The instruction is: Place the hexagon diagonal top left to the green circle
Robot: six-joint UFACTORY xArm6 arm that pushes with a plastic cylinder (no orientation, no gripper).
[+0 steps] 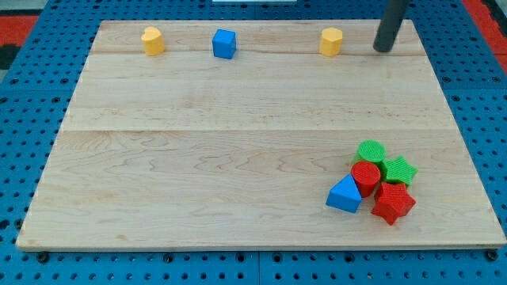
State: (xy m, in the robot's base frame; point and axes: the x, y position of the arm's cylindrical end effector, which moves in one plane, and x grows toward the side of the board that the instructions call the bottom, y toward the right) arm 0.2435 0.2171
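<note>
A yellow hexagon block (331,41) sits near the board's top edge, right of centre. The green circle (370,151) is in a tight cluster at the view's bottom right. It touches a red cylinder (366,177) and a green star (399,170). My tip (383,48) rests on the board just to the right of the yellow hexagon, with a small gap between them. It is far above the green circle in the view.
A second yellow block (152,40) and a blue cube (224,43) sit along the top edge at the left. A blue triangle (344,195) and a red star (393,203) complete the bottom-right cluster. The wooden board (238,142) lies on a blue pegboard.
</note>
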